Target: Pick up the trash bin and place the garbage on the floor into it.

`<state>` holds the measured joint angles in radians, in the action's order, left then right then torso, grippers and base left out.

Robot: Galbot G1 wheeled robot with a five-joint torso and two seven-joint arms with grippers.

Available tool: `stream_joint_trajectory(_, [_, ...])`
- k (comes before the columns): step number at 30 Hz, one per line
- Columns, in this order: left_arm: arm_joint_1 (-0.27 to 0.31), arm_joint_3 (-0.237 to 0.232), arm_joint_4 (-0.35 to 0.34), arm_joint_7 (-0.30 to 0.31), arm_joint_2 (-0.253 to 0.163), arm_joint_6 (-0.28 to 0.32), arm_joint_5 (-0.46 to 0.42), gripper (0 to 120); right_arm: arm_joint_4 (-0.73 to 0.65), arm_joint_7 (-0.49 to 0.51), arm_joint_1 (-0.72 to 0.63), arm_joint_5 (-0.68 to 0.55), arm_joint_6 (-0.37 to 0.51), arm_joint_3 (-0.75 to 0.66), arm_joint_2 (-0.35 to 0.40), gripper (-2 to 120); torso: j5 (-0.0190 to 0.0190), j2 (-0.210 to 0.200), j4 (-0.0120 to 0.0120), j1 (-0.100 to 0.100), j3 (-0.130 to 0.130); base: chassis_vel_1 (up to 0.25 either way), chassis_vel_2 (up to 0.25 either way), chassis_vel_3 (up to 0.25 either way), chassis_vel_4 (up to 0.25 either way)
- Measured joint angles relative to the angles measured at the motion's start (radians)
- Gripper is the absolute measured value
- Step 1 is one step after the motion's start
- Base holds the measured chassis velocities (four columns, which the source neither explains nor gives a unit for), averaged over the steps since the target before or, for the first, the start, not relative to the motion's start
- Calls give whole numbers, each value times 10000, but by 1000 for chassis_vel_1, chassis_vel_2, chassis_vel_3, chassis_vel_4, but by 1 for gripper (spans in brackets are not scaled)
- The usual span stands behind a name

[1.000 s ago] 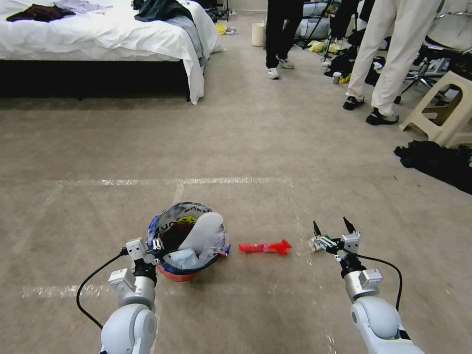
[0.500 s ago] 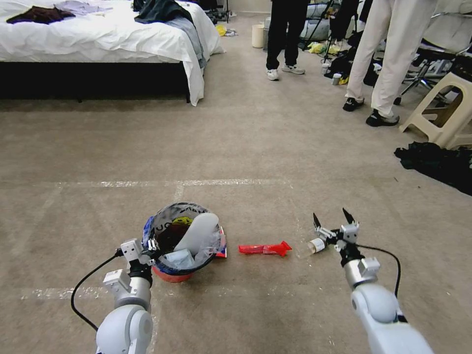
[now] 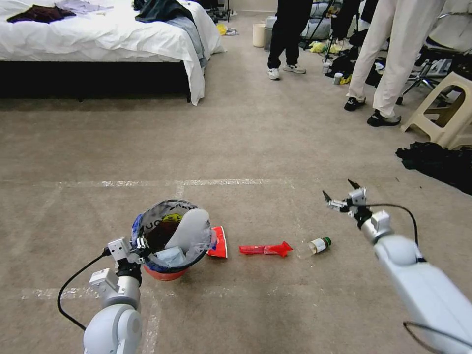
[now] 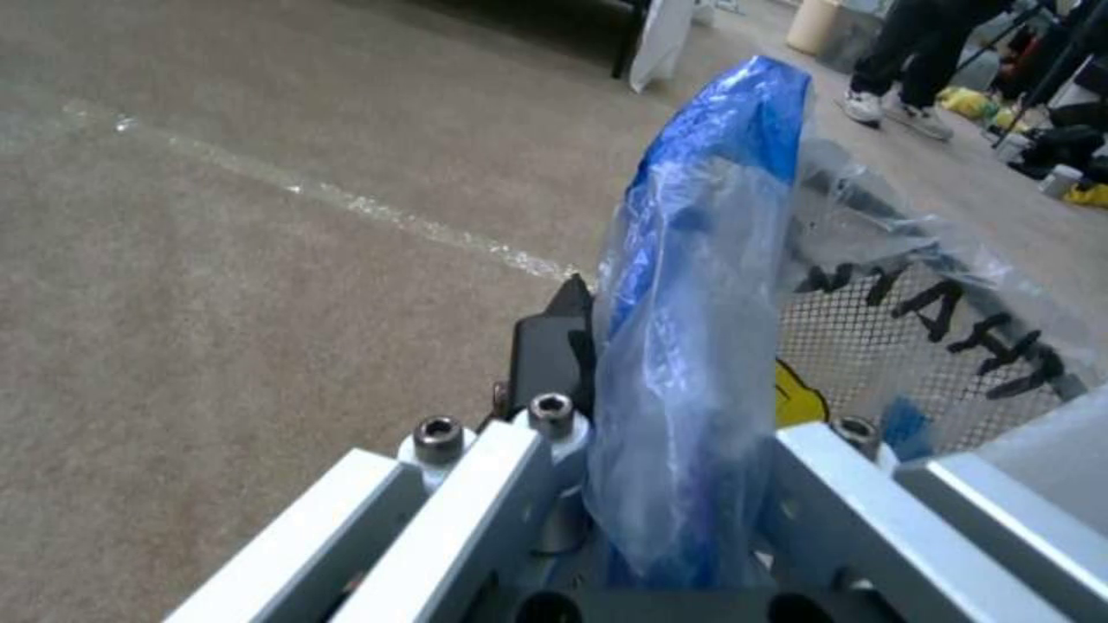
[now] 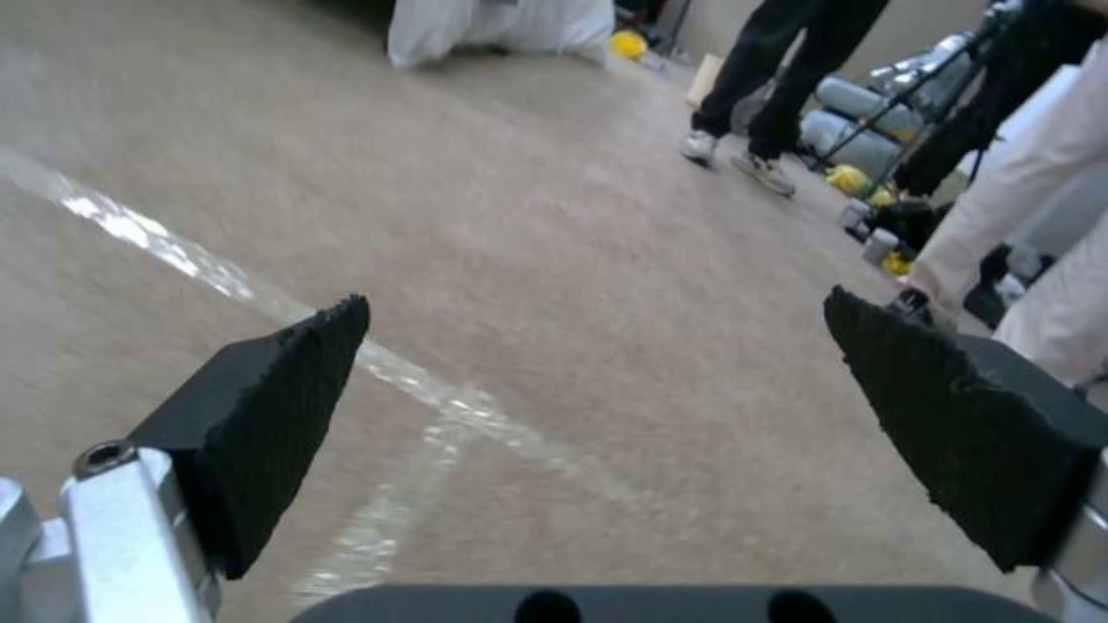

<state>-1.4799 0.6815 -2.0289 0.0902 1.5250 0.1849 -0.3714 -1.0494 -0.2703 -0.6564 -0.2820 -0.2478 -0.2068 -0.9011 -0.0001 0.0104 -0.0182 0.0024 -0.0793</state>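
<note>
The left pincer [image 3: 141, 243] is clamped on the rim of the trash bin [image 3: 169, 241], a small red bucket with a clear, blue-edged plastic bag inside. In the left wrist view the blue bag edge [image 4: 692, 346] is pressed between the two fingers. The bin is on the carpet floor [image 3: 246, 142] in front of the robot, on its left side, and a white foam piece [image 3: 189, 231] leans inside it (with some crumpled plastic below).

Three pieces of garbage lie on the floor to the right of the bin: a red flat wrapper [image 3: 218, 243] touching the bin, a long red wrapper [image 3: 265, 249] near it, and a small bottle with green cap [image 3: 318, 245] further right.

The right pincer [image 3: 340, 194] is in the air beyond the bottle, its fingers [image 5: 266, 407] wide apart and holding nothing.
</note>
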Motion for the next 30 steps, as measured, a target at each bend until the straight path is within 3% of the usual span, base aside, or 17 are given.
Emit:
stream_joint_trajectory(8, [-16,21,35,-2,30,2,-52,4,2242,-644,1870,384,4,1633,-526,100,2,0,0,1,-1,0,0,0,0])
stream_joint_trajectory(17, [25,42,94,-2,6,8,-128,4,2823,-1204,3578,277,1099,3523,-1229,100,-2,0,-1,1,0,0,0,0,0])
stream_joint_trajectory(20, [19,58,111,-4,31,9,-130,4,3238,-1426,4376,419,1397,4447,-1893,100,-8,2,-2,0,1,0,0,0,0])
stream_joint_trajectory(21, [5,78,107,-8,52,9,-131,4,3748,-1582,4778,653,1383,4993,-2613,100,-3,1,-3,0,0,0,0,0,0])
stream_joint_trajectory(22, [5,78,107,-8,52,9,-131,4,3748,-1582,4778,653,1383,4993,-2613,100,-3,1,-3,0,0,0,0,0,0])
stream_joint_trajectory(24, [-35,175,30,-14,78,9,-167,4,4478,-1884,5317,1000,1271,5680,-3554,100,-6,2,7,0,1,0,0,0,0])
stream_joint_trajectory(30, [-128,363,-87,-15,150,8,-257,4,5860,-2971,5920,2501,788,6277,-4606,100,-5,2,-1,0,2,0,0,0,0])
